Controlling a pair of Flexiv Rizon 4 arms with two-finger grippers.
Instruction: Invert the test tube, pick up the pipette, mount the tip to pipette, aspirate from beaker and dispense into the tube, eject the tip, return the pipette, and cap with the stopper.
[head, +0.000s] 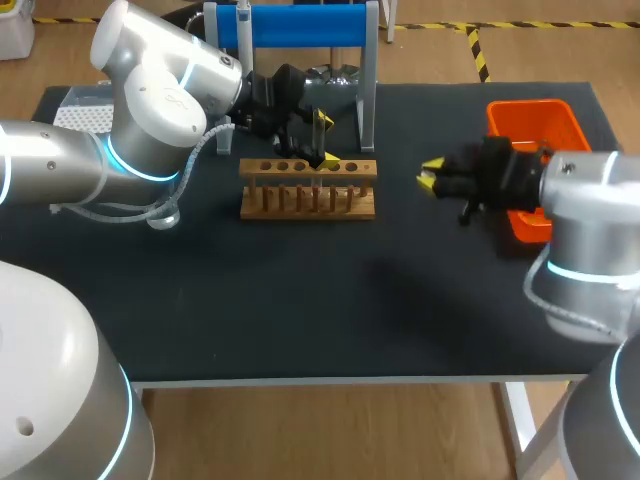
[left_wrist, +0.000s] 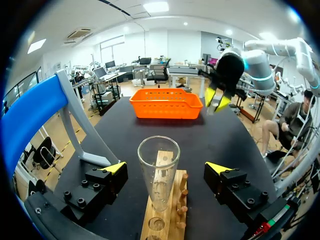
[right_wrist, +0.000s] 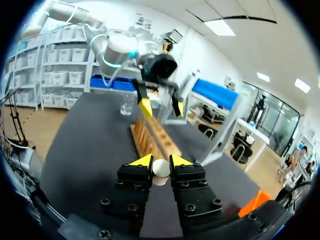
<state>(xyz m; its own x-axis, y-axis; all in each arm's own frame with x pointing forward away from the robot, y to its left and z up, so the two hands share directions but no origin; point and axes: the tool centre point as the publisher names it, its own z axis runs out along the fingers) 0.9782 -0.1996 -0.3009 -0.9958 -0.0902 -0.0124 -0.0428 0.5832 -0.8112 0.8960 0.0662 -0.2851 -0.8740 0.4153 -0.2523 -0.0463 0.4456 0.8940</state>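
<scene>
Upright in the rack (left_wrist: 156, 227), the test tube (left_wrist: 159, 150) stands between our left gripper's (left_wrist: 167, 166) released fingers; our right gripper (right_wrist: 161, 161) clenches the stopper (right_wrist: 161, 169).

One surface (head: 300, 300) carries one wooden rack (head: 308, 190), one glass test tube (left_wrist: 158, 170), one orange basket (head: 530, 125), one blue-topped stand (head: 300, 25) and one clear beaker (right_wrist: 127, 106). There are two grippers, the left gripper (head: 326, 140) and the right gripper (head: 430, 174), and one white stopper (right_wrist: 160, 168).
</scene>
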